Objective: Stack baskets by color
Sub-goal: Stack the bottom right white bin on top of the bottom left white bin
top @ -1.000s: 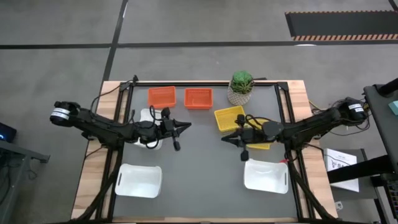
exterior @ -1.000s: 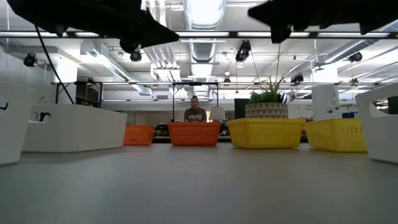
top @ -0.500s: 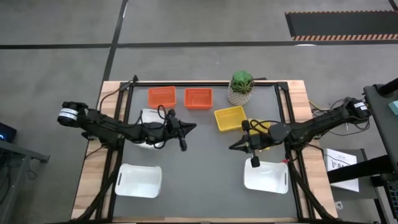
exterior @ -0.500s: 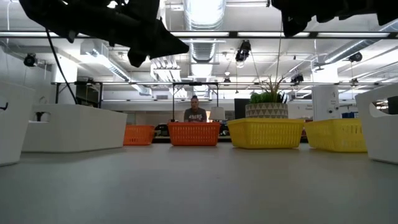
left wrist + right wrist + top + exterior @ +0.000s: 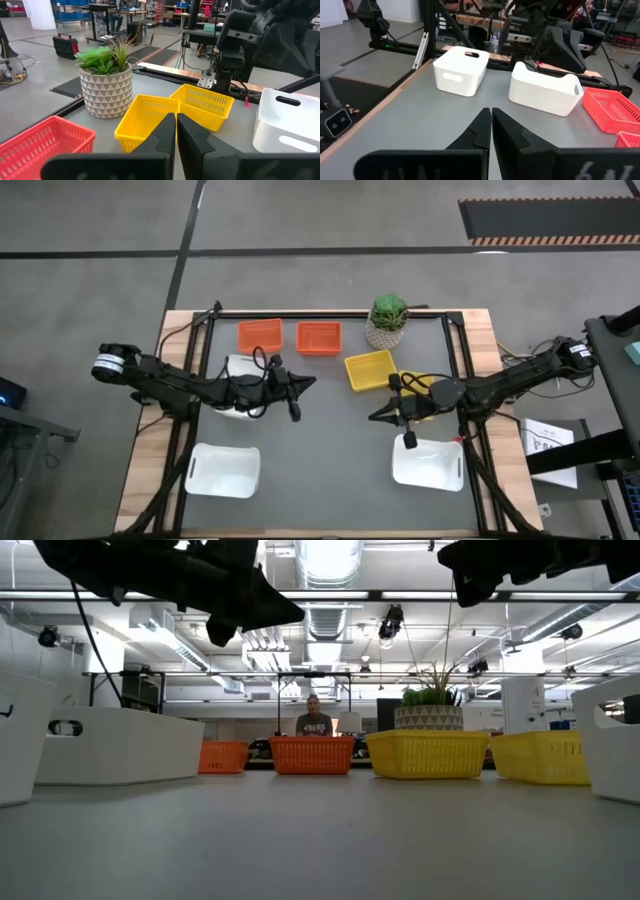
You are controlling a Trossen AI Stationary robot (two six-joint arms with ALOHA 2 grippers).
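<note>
Two orange baskets [image 5: 260, 334] [image 5: 319, 337] stand side by side at the table's far edge. One yellow basket [image 5: 369, 370] sits right of centre, and a second [image 5: 420, 402] is partly hidden under my right arm. White baskets rest at near left [image 5: 224, 470], near right [image 5: 428, 463] and under my left arm [image 5: 238, 366]. My left gripper [image 5: 310, 383] [image 5: 176, 116] is shut and level above the table, pointing toward its middle. My right gripper [image 5: 372, 417] [image 5: 491, 111] is also shut, faces it, and holds nothing.
A potted green plant [image 5: 388, 320] stands at the far edge, right of the orange baskets. Bare grey table [image 5: 330, 450] lies between the two grippers and toward the near edge. In the low view a person [image 5: 314, 723] shows behind the table.
My left gripper has moved a little toward the table's middle and rolled about its own axis. My right gripper has shifted slightly toward the near edge and drawn back to the right. Both stay shut; no basket has moved.
</note>
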